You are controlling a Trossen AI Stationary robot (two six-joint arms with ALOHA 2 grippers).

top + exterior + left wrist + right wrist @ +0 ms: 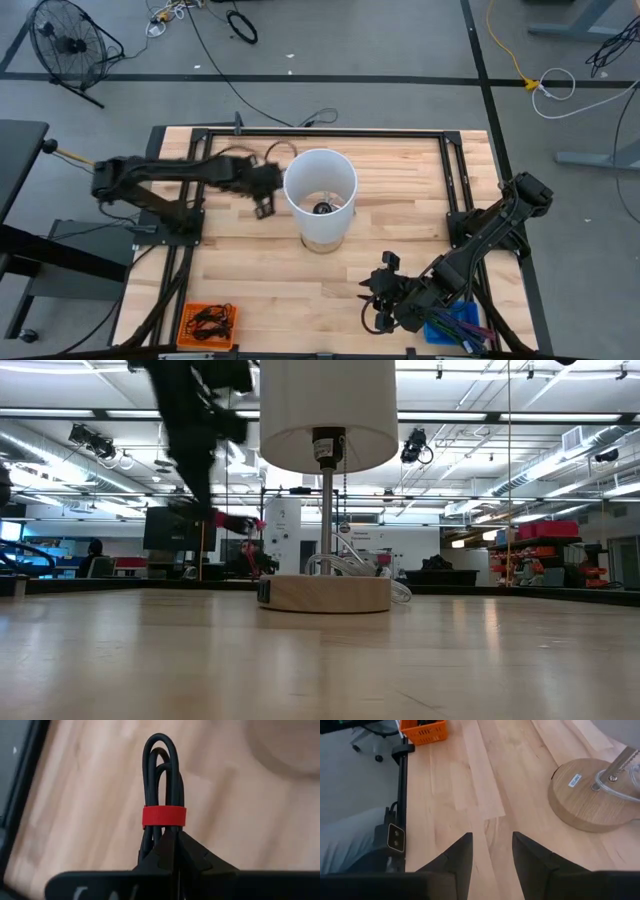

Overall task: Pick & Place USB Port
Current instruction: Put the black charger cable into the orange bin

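The left gripper [172,837] is pressed together on a coiled black cable [162,780] bound by a red strap [164,816]. In the left wrist view the bundle's long axis runs straight out from the fingertips toward the top of the frame, its looped end farthest from the fingers. The plug end is not visible, so which way it points cannot be told.

In the high view the left gripper [263,190] sits left of centre, just beside the white lamp shade [320,195], over bare wood. The lamp's round wooden base [587,795] lies toward the frame's right from the bundle, so the lamp is the nearest neighbour for any move that way. An orange bin [208,323] of similar cables stands at the lower left of the high view, well apart from the held bundle.

The right gripper [491,852] waits at the lower right of the high view, its 2 fingers spread and holding nothing, beside a blue bin [458,326]. The left arm is clearly nearer the cable. Judging from this, the carry is under way and the placing not yet done.
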